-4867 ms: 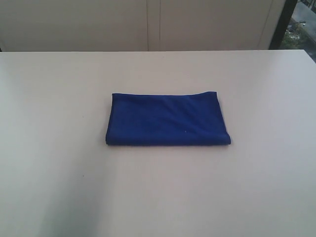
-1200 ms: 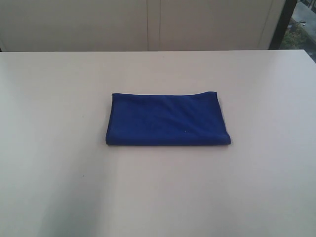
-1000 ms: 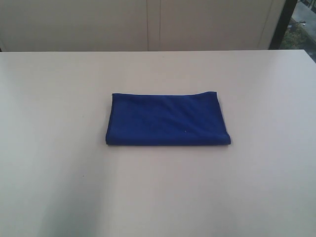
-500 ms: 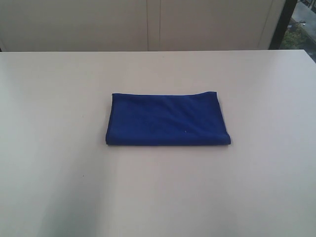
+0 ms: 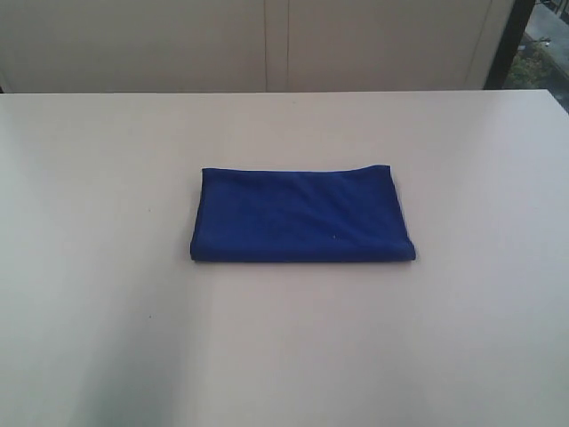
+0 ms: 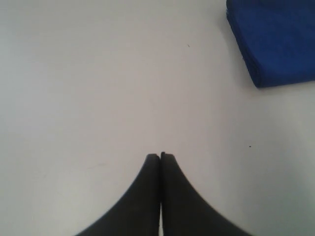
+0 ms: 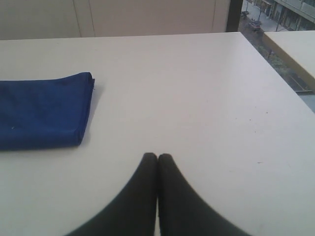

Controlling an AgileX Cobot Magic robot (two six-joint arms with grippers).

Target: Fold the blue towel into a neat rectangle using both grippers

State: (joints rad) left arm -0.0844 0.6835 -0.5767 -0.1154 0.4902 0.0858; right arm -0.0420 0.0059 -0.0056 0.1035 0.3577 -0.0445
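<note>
The blue towel (image 5: 302,216) lies folded into a compact rectangle in the middle of the pale table (image 5: 107,267). Neither arm appears in the exterior view. My left gripper (image 6: 161,156) is shut with nothing in it, hovering over bare table, and one corner of the blue towel (image 6: 275,39) shows well off to its side. My right gripper (image 7: 157,156) is also shut and empty, with the folded end of the blue towel (image 7: 44,110) apart from it.
The table's far edge (image 5: 284,92) meets pale cabinet panels behind it. A dark post (image 5: 507,44) and a window stand at the far right. In the right wrist view the table's side edge (image 7: 275,64) drops off toward a second table (image 7: 295,49).
</note>
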